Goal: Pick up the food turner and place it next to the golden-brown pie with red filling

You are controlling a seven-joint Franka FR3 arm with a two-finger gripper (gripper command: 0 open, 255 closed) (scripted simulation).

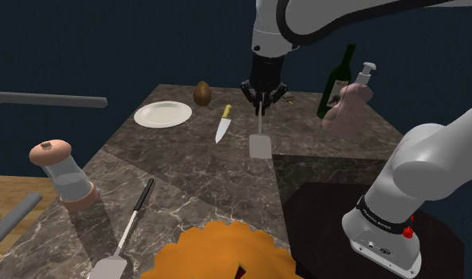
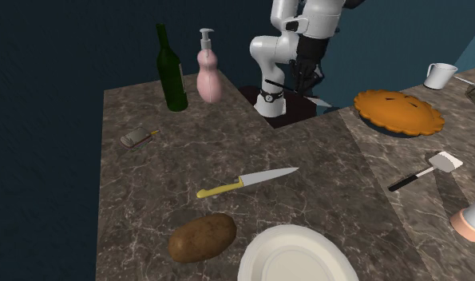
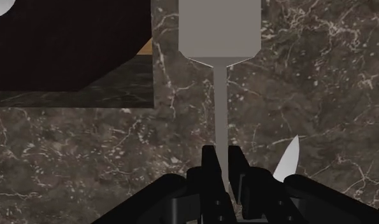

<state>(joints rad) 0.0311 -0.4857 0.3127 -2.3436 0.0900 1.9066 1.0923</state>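
The food turner [image 1: 260, 146], plain grey with a flat square blade and a thin, narrow shaft, sits just right of centre in the shoulder view, blade pointing toward the lower edge of the frame. In the wrist view its shaft [image 3: 220, 108] runs straight out from the gripper [image 3: 221, 153], whose two black fingers are clamped on it close to the handle end. It looks light and stiff, but the shaft is slim and smooth. With the grip so far from the blade, the tool will probably want to swivel or droop between the pads, so a firm squeeze and a slow carry seem wise. Whether the blade is fully clear of the dark marble counter [image 1: 194, 170] is hard to tell. A yellow-handled knife [image 1: 223, 125] lies just beside it, toward the shoulder view's left. A second spatula [image 1: 135, 218] with a black handle lies at the lower left. The golden-brown pie [image 1: 218, 250] is at the bottom edge of that frame, well apart from the turner, and the placing is not yet done.
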